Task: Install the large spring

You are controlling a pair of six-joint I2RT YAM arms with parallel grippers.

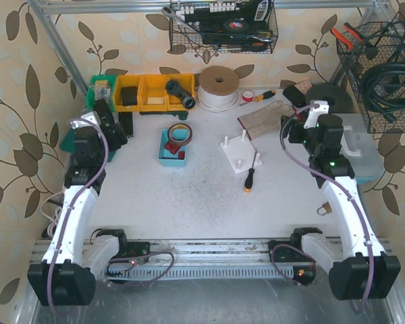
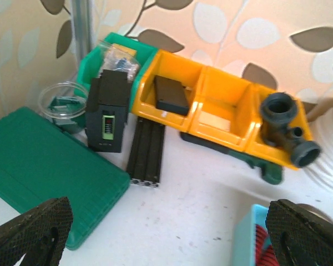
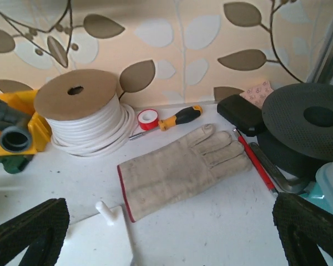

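Red springs (image 1: 171,146) lie in a small blue tray (image 1: 163,160) left of centre; I cannot tell which one is the large spring. A tape roll (image 1: 179,131) leans on the tray's far end. The left wrist view catches the tray's corner (image 2: 245,238) with red coils (image 2: 262,250) inside. A white base plate (image 1: 241,155) with upright pegs sits mid-table, and its corner peg (image 3: 106,213) shows in the right wrist view. My left gripper (image 1: 116,125) (image 2: 169,238) hangs open left of the tray, holding nothing. My right gripper (image 1: 294,124) (image 3: 166,238) hangs open right of the plate, also holding nothing.
Yellow bins (image 1: 152,93) and a green case (image 2: 39,166) line the back left. A white cable spool (image 1: 219,88), a work glove (image 1: 263,118) and a black disc (image 3: 316,119) lie along the back. An orange-handled screwdriver (image 1: 248,180) and a padlock (image 1: 322,209) lie nearer.
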